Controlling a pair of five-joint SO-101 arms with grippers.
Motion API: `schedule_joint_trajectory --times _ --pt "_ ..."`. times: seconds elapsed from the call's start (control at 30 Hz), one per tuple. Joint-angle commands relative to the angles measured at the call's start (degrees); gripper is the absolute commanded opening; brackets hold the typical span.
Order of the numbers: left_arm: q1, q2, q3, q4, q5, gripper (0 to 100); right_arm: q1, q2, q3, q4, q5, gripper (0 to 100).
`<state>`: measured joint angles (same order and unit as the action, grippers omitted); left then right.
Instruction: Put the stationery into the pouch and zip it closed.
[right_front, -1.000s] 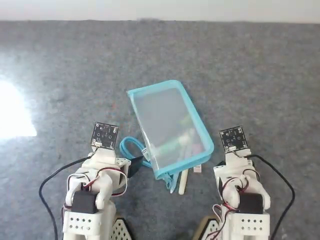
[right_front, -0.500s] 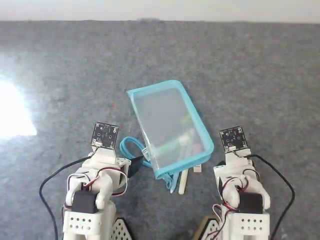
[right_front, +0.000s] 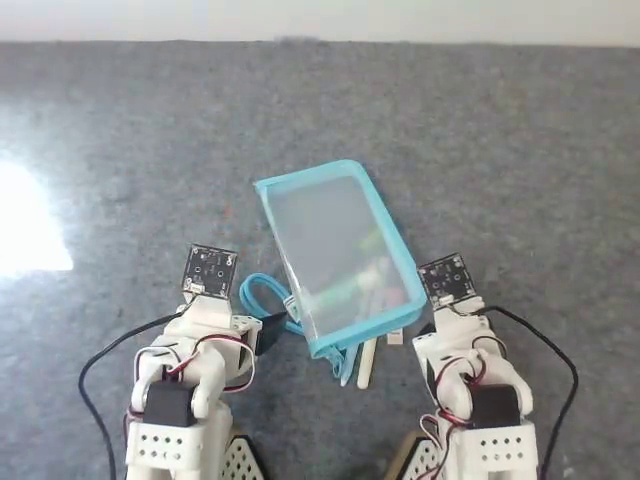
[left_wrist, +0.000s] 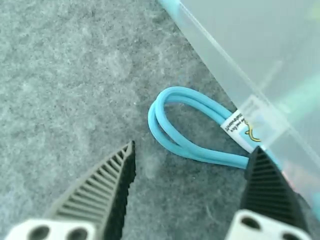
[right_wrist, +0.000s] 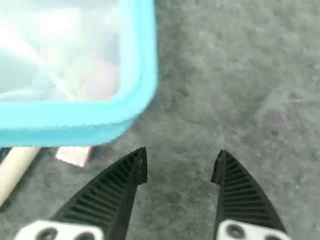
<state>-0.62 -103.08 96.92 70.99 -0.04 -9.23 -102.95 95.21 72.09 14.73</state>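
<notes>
Currently we log the pouch (right_front: 340, 250) on the tabletop (right_front: 140, 130), pens (right_front: 367, 362) poking from its 6 o'clock end. Left hand (left_wrist: 194, 147), wide open and empty, straddles the blue loop (left_wrist: 161, 131) at 8 o'clock, probably to anchor it. Right hand (right_wrist: 182, 151), open, empty, sits at 4 o'clock.

Grey speckled table (right_front: 120, 120) w/ teal-edged clear pouch (right_front: 330, 230), pens (right_front: 367, 365) + small eraser (right_front: 396, 338) at its edge
</notes>
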Motion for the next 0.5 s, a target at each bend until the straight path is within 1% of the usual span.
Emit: schedule_joint_trajectory --times 0.0,0.17,0.23,0.33,0.47 --pt "-0.3 -0.2 -0.5 0.2 0.5 33 -3.6 -0.9 1.2 0.2 -0.5 22.1" --pt "-0.3 -0.2 -0.5 0.2 0.5 33 -10.1 -0.9 1.2 0.0 -0.2 22.2" --pt "-0.3 -0.2 -0.5 0.2 0.5 33 -11.0 -0.9 1.2 0.1 -0.2 22.2" --pt "-0.3 -0.2 -0.5 0.2 0.5 33 -9.3 -0.9 1.1 -0.4 -0.1 22.1" --pt "-0.3 -0.2 -0.5 0.2 0.5 33 -3.2 -0.9 1.1 -1.8 -0.1 22.3"
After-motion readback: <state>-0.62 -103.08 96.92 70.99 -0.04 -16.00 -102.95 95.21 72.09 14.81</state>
